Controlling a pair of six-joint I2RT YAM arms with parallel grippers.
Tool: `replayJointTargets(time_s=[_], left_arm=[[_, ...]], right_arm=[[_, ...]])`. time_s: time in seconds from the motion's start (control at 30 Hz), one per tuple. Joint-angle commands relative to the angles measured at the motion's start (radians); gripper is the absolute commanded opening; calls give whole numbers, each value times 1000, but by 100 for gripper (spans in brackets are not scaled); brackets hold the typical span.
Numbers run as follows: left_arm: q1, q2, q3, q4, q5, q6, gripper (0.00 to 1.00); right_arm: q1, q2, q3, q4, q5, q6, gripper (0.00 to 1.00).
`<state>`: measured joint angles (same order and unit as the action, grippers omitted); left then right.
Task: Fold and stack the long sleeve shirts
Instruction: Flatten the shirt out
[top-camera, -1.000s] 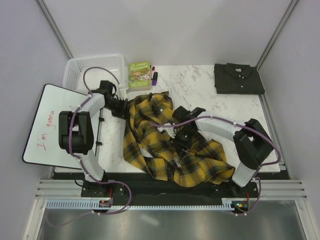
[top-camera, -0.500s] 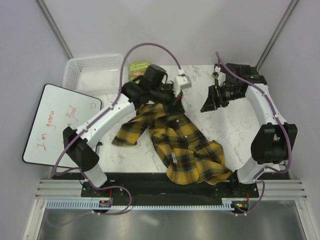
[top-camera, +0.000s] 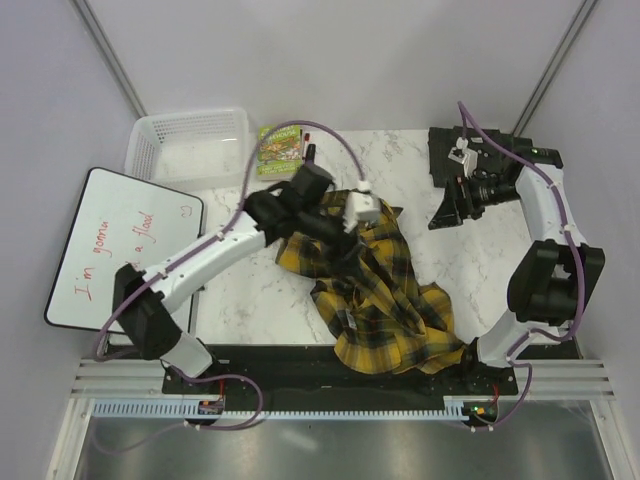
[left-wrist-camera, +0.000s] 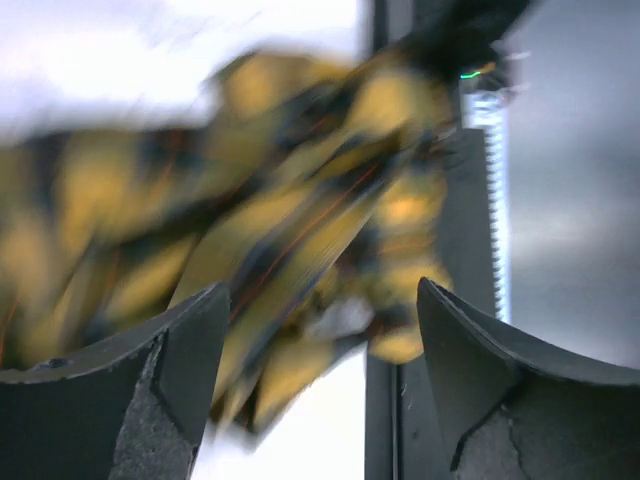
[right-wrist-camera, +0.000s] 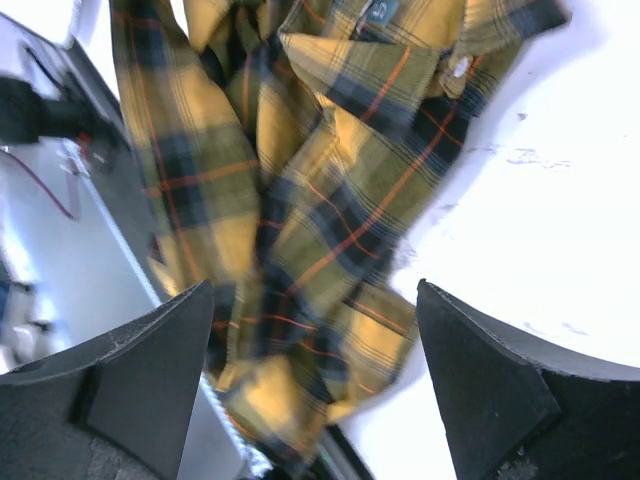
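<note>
Setting: a white marble tabletop (top-camera: 450, 265), seen from above, with two white-and-black arms bolted at its near edge.
Plaid shirt (top-camera: 385, 300): yellow and black with thin red lines. It lay unfolded in a crumpled heap, running from the middle of the tabletop to the near edge, where its end lay over the edge.
Grey shirt (top-camera: 438, 150): plain dark charcoal, folded flat in the far right corner. It was partly hidden by the right arm and well apart from the plaid shirt.
Left arm (top-camera: 210, 250): stretched from the near left across to the middle, its wrist above the far end of the plaid shirt.
Left fingers (left-wrist-camera: 180, 360): spread wide with nothing clamped between them. The wrist view was blurred, with plaid cloth showing beyond the gap.
Right arm (top-camera: 545, 215): bent up along the right side, its wrist near the far right corner and turned towards the middle.
Right fingers (right-wrist-camera: 150, 380): spread wide and empty, held between the two shirts. The wrist view showed the plaid shirt, a white button and bare tabletop.
Basket (top-camera: 190, 140): white plastic, in the far left corner.
Book (top-camera: 280, 150): green cover, just beside the basket.
Markers (top-camera: 309, 150): just beside the book.
Whiteboard (top-camera: 110, 250): at the left side, with red handwriting.
</note>
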<state>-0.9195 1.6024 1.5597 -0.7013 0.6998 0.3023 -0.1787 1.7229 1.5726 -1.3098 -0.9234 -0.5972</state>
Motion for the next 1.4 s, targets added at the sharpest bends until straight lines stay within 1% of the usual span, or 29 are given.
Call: replayJointTargets(time_s=[0.0,0.03,0.07,0.13,0.17,0.23,0.27,0.33,0.37,0.43,0.47,0.57,0.67,0.7,0.77,0.8,0.87,0.97,1.0,1.1,1.13,1.2,1.23,1.27,1.3,1.33,1.37], left_arm=[[363,-211,-232,29,73,33,85],[404,-232,-289,29,31,58,85],[469,-237,-315,42,0,85,85],[522,-222,-378,55,-38,125,86],[551,-216,-395,57,-54,142,86],[567,-207,-449,91,-81,184,88],[568,-202,-466,109,-94,192,88],[571,-190,-504,172,-134,196,90],[573,-164,-507,189,-147,190,90],[573,-131,-500,207,-157,178,89],[574,-118,-497,210,-158,170,88],[579,-67,-483,210,-158,143,80],[600,-18,-445,186,-140,112,49],[608,-7,-419,181,-110,103,32],[617,16,-392,169,-92,77,16],[616,22,-373,166,-82,74,10],[616,30,-360,160,-76,64,9],[617,33,-343,157,-75,58,7],[619,36,-337,148,-74,57,7],[627,37,-336,143,-77,54,4],[631,37,-333,143,-77,51,3],[656,40,-294,144,-77,35,2],[668,50,-265,148,-68,14,2],[691,88,-229,149,-47,-9,2],[696,117,-128,148,-7,-62,2],[693,148,-68,145,10,-90,2],[685,189,63,146,26,-121,2]], right_arm=[[59,-135,-32,-147,63,-223,89],[91,-147,-43,-143,80,-252,88],[166,-160,-71,-138,112,-251,85],[260,-180,-115,-122,139,-236,82],[336,-187,-134,-114,146,-227,81],[401,-210,-170,-60,190,-196,81],[460,-220,-207,-39,210,-162,82],[513,-243,-259,3,251,-135,84],[571,-250,-276,15,261,-109,86],[631,-269,-325,44,294,-87,88],[687,-273,-339,50,308,-81,89],[778,-290,-394,78,345,-59,91],[856,-302,-442,124,400,-24,91],[872,-302,-448,132,409,-20,91],[910,-298,-451,142,426,-3,88],[924,-299,-453,153,440,10,87],[959,-292,-471,197,512,52,83],[972,-257,-488,247,592,94,77],[972,-244,-494,259,647,105,76],[972,-221,-503,291,714,129,63],[973,-221,-508,311,730,134,46],[972,-236,-497,313,751,134,28],[973,-247,-462,308,744,134,9],[961,-275,-433,297,724,122,0],[949,-295,-398,290,694,120,0],[934,-313,-317,288,646,117,0],[889,-339,-271,291,615,113,0]])
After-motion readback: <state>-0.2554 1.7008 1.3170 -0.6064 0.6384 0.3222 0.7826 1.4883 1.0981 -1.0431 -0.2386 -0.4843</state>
